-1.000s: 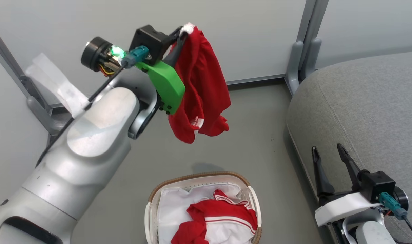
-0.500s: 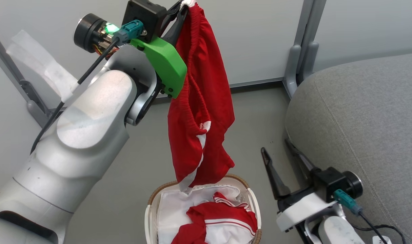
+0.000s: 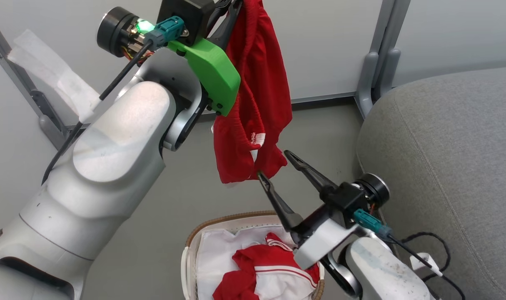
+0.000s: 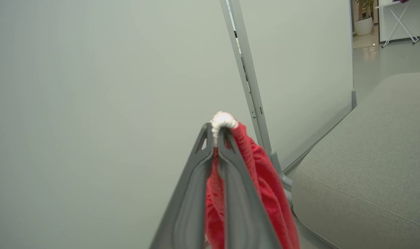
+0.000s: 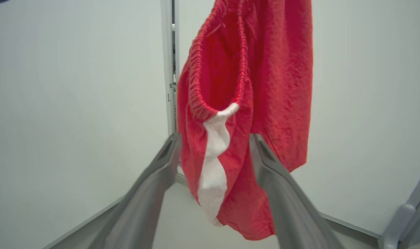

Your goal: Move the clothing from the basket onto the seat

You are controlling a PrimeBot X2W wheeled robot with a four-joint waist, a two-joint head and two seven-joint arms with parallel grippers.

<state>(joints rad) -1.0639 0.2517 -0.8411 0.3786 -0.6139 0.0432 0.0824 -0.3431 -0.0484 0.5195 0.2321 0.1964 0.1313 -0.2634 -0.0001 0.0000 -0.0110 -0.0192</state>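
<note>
Right gripper [image 3: 272, 163] rose to one shorts [image 3: 257, 96]; basket [image 3: 219, 223]: perhaps one jersey [image 3: 277, 271].

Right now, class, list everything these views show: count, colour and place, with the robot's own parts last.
shorts: one, red with white stripe, hanging from the left gripper.
jersey: one, red and white, crumpled in the basket.
liner cloth: one, white, inside the basket.
basket: one, cream with brown rim, on the floor.
seat: one, grey, at the right.
partition panels: several, pale, behind everything.
left gripper: one, dark, shut on the shorts' waistband.
right gripper: one, dark, open just short of the shorts' lower part.
</note>
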